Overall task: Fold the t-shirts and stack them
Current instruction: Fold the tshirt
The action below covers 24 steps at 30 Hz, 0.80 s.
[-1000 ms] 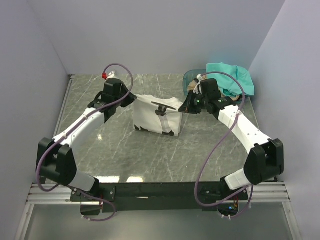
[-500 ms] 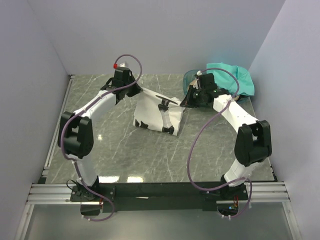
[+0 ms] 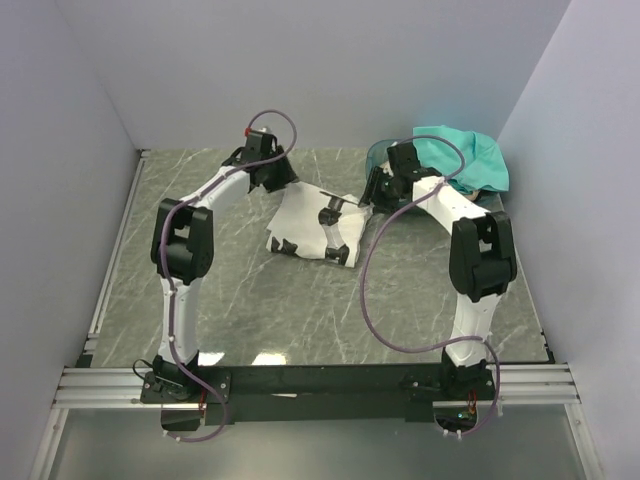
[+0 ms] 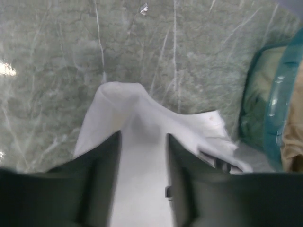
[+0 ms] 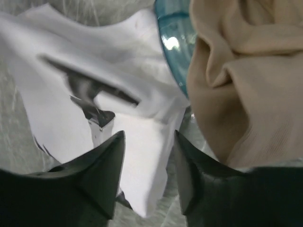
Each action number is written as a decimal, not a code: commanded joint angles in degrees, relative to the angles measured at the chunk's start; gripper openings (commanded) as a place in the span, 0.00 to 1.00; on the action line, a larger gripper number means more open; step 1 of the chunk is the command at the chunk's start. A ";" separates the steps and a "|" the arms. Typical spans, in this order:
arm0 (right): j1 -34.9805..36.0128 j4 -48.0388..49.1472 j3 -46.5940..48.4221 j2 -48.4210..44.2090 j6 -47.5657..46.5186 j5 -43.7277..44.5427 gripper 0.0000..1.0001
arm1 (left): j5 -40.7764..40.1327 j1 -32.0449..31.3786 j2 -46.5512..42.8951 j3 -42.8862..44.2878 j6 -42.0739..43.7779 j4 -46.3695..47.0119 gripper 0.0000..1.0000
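Left gripper (image 4: pixel 143 137), right gripper (image 5: pixel 147 137): jaws are letting go of the white shirt (image 3: pixel 315 225), about half open. You are risking the right one bumping the basket (image 5: pixel 168 33) at 1 o'clock.

Far centre of counter (image 3: pixel 300 310): first t-shirt (image 3: pixel 303 215), between left pincer (image 4: pixel 142 137) and right pincer (image 5: pixel 149 135). Basket (image 3: pixel 377 155) just right; second t-shirt (image 5: pixel 246 71) inside, third t-shirt (image 3: pixel 470 158) over its right rim.
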 commanded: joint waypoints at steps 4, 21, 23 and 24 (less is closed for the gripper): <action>-0.64 1.73 3.87 -0.67 -2.80 0.13 0.73 | 1.34 1.03 0.02 3.87 1.11 -2.15 0.99; 5.51 11.76 -14.32 -13.77 -1.23 -11.40 0.83 | 0.90 0.16 -16.69 -23.20 3.04 1.28 1.00; 5.95 12.54 -15.63 -14.21 -0.44 -11.75 0.83 | -0.06 0.07 -16.34 -23.81 3.31 0.40 1.00; 6.30 12.99 -17.21 -14.56 -0.26 -11.75 0.83 | -0.07 0.07 -15.99 -23.73 3.40 -0.04 0.99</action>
